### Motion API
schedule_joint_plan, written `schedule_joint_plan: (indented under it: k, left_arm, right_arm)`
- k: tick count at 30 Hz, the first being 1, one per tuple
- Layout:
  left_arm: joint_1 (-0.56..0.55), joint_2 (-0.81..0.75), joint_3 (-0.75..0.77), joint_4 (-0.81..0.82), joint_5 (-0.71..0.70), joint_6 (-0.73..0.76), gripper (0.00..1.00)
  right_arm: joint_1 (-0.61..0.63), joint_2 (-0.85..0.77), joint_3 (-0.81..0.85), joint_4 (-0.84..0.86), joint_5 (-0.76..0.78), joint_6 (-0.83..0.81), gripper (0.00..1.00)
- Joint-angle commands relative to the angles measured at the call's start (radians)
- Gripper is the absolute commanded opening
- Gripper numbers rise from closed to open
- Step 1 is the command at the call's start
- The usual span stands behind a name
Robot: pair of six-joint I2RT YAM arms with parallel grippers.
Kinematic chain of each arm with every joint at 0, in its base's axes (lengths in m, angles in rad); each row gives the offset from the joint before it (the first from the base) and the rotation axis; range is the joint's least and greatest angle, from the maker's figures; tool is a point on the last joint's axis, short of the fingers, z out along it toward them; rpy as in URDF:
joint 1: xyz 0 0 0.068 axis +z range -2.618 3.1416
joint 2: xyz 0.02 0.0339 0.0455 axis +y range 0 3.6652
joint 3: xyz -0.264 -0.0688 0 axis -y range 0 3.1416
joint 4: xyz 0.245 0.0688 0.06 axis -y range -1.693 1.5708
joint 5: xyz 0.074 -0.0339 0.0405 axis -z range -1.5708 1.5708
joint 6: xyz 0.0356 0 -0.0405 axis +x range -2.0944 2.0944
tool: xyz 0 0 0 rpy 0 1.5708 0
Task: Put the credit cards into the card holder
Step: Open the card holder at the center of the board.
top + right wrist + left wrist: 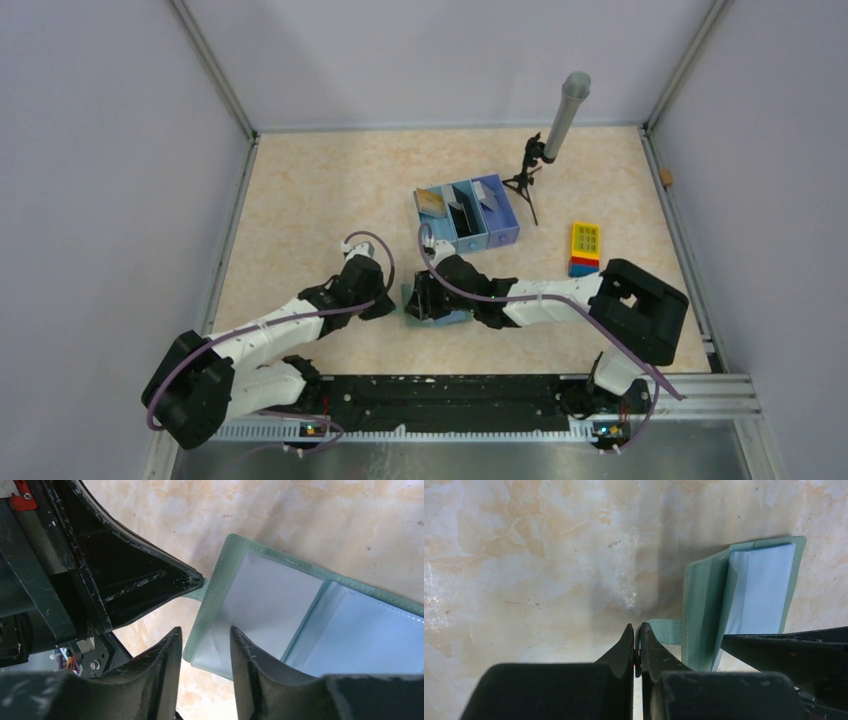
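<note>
The card holder (270, 600) lies open on the table (310, 510) between both grippers, with a grey-green rim and pale blue panels. Your right gripper (202, 647) straddles its corner, jaws partly apart. Your left gripper (636, 630) is pinched closed at the tab (666, 631). Pin that tab firmly and spread one pocket.

No text, number or brand can be read anywhere. The cards (432, 203) in the blue tray (468, 215) are too small to show any print. The yellow block (586, 240) shows only a grid of tiny squares. The card holder (260, 605) shows plain panels.
</note>
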Motion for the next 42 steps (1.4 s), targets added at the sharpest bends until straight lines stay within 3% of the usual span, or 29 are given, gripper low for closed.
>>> schedule_joint_plan:
  k: [1, 9, 15, 23, 31, 42]
  left_arm:
    - [0.003, -0.001, 0.0, 0.034, -0.02, 0.009, 0.0]
    - [0.008, -0.022, -0.001, 0.026, -0.036, 0.014, 0.0]
    - [0.015, -0.025, -0.007, 0.021, -0.038, 0.015, 0.0]
    - [0.022, -0.026, -0.012, 0.025, -0.034, 0.017, 0.0]
    - [0.024, -0.02, -0.012, 0.032, -0.027, 0.017, 0.0]
    - [0.024, -0.012, -0.015, 0.045, -0.01, 0.021, 0.0]
  right_arm:
    - [0.008, -0.001, 0.056, 0.037, -0.018, -0.034, 0.42]
    - [0.006, -0.136, 0.058, -0.092, 0.092, -0.085, 0.6]
    - [-0.015, -0.256, 0.044, -0.234, 0.226, -0.099, 0.64]
    - [-0.097, -0.313, -0.065, -0.322, 0.308, -0.032, 0.51]
    - [-0.099, -0.241, -0.105, -0.311, 0.31, 0.024, 0.38]
    - [-0.092, -0.197, -0.111, -0.187, 0.189, -0.028, 0.34]
